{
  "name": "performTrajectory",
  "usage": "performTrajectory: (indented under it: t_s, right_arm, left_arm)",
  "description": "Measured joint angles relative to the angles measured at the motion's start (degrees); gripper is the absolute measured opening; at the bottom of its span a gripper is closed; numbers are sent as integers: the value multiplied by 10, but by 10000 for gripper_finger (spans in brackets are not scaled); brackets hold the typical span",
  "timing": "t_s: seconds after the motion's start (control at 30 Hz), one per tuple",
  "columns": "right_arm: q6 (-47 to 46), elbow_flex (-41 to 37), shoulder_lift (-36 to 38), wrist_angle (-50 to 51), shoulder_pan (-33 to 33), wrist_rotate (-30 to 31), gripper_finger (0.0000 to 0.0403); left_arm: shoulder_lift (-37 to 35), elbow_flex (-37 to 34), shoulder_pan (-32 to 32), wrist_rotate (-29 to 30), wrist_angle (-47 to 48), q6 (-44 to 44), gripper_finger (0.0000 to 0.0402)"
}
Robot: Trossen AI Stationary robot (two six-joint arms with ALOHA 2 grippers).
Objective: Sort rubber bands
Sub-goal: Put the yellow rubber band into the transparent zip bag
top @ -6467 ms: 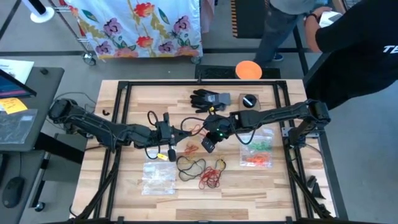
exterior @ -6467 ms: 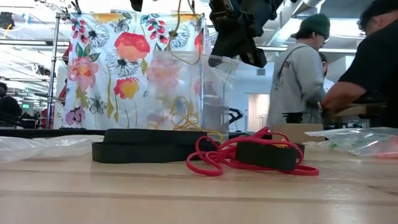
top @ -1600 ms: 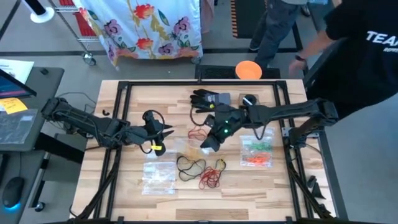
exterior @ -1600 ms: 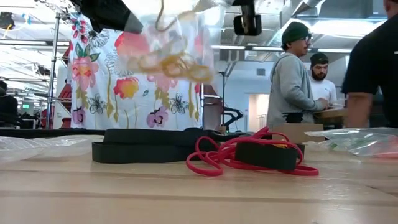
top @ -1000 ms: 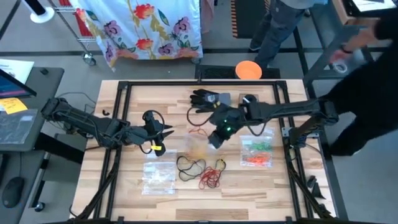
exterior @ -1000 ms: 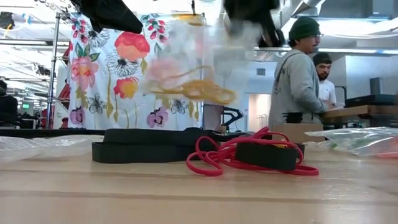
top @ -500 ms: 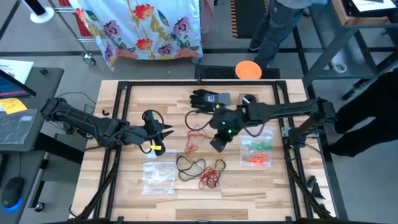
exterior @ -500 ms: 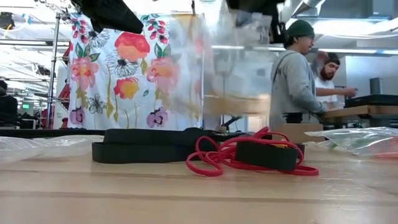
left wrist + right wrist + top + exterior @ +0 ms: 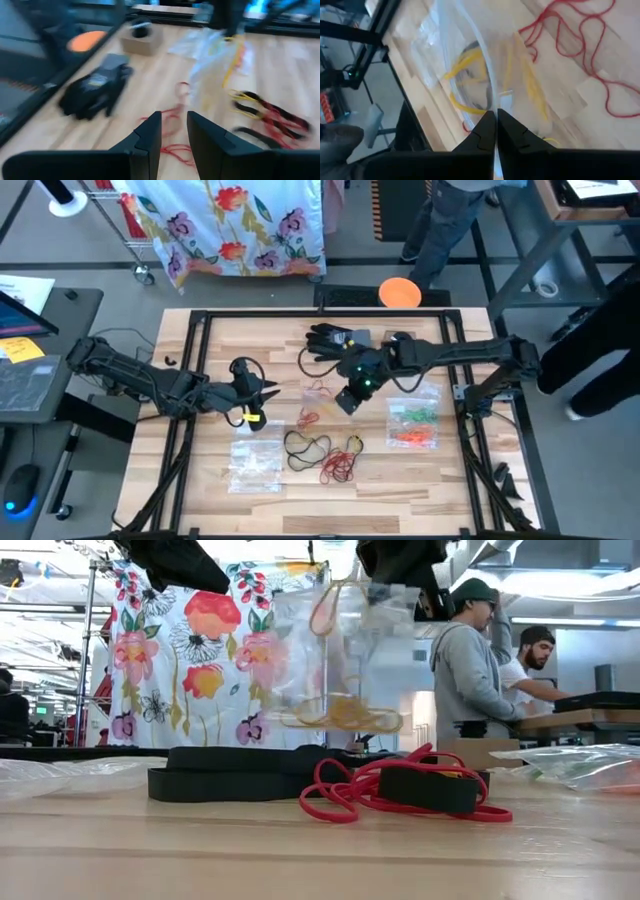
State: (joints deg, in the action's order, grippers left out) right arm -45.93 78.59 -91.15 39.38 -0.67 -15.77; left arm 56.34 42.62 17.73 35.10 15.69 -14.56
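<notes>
Rubber bands (image 9: 337,468) lie in loose tangles on the wooden table (image 9: 210,485) in the high view: dark and red loops toward the near edge, thin red ones (image 9: 313,393) nearer the middle. Green and orange bands sit inside a clear plastic bag (image 9: 414,426) on the right side, and another clear bag (image 9: 254,465) lies flat on the left. The right gripper (image 9: 346,401) hangs over the middle of the table, just in front of a black glove (image 9: 331,340); the left gripper (image 9: 272,391) waits over the left half, apart from the bands.

From the low view, a clear bag (image 9: 335,660) hangs above the table, pinched at its top edge by the right gripper (image 9: 402,570) — yellow bands (image 9: 342,715) rest in the bottom of it. Red bands (image 9: 345,795) and wide black bands (image 9: 235,780) lie on the table in front. People stand at a bench in the room behind.

The left wrist view shows the left gripper (image 9: 174,131) with its fingers a narrow gap apart and nothing between them, the glove (image 9: 95,90) and red bands (image 9: 172,120) beyond.

The right wrist view shows the right gripper (image 9: 495,125) closed tight on the film of the clear bag (image 9: 470,60), yellow bands (image 9: 465,80) inside, red bands (image 9: 580,45) on the table below.
</notes>
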Motion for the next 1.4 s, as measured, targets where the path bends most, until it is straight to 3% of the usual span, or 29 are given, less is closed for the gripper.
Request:
performTrajectory:
  t_s: [0.23, 0.37, 0.43, 0.63, 0.8, 0.9, 1.13, 1.4]
  right_arm:
    - [-2, 0, 1, 0, -3, -10, 8]
    - [-3, 0, 1, -12, -7, -9, 8]
    - [-1, 0, 1, -25, -7, -14, 8]
    - [11, 0, 1, -47, -12, -21, 8]
    - [25, 0, 1, -49, -7, -25, 8]
    - [29, 0, 1, -48, -2, -25, 8]
    - [40, 0, 1, -46, 3, -25, 8]
    - [43, 0, 1, -47, 4, -25, 8]
  left_arm:
    - [2, -7, 28, -112, -84, 105, 88]
    - [58, -6, 61, -127, -172, 168, 88]
    - [104, -6, 72, -113, -226, 196, 88]
    - [232, -6, 76, 26, -383, 220, 88]
    - [312, -6, 43, 57, -476, 183, 88]
    - [322, -4, 21, 69, -477, 150, 88]
    - [324, -2, -2, -86, -473, 150, 88]
    - [325, -2, -2, -107, -413, 164, 88]
